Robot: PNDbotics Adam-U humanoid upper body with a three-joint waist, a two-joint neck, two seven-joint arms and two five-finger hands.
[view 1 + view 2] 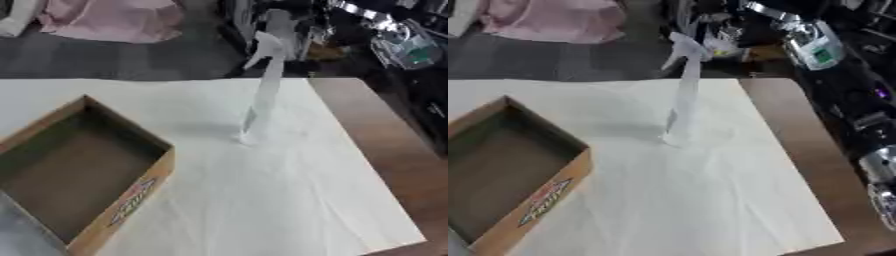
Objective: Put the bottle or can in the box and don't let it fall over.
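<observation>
**While the Bottle Waited Outside the Box**

Since the cardboard box (131, 200) at the near left lay open-topped with nothing inside it, the task looked to be at its very start — the reach and grasp had not yet begun. The box sat on a white cloth (280, 210) that covered most of the table (385, 130), whose bare wood showed along the right side.

Farther back, near the middle of the cloth and well apart from the box, stood the bottle (265, 95): a tall, thin, white spray bottle, upright, its trigger head at the top. Nothing touched it.

Of the robot, only part of the right arm (877, 165) showed, dark with a silver joint, at the right edge of the right eye view beside the table. Neither hand appeared in either view, so whether the fingers were released or clenched could not be told.

By my judgement, the next move called for a low grasp on the bottle's body — so tall and narrow a thing would tip easily — then a level carry leftward and a gentle set-down on the box floor.

Beyond the table lay a pink cloth (114, 20) and dark clutter.
</observation>
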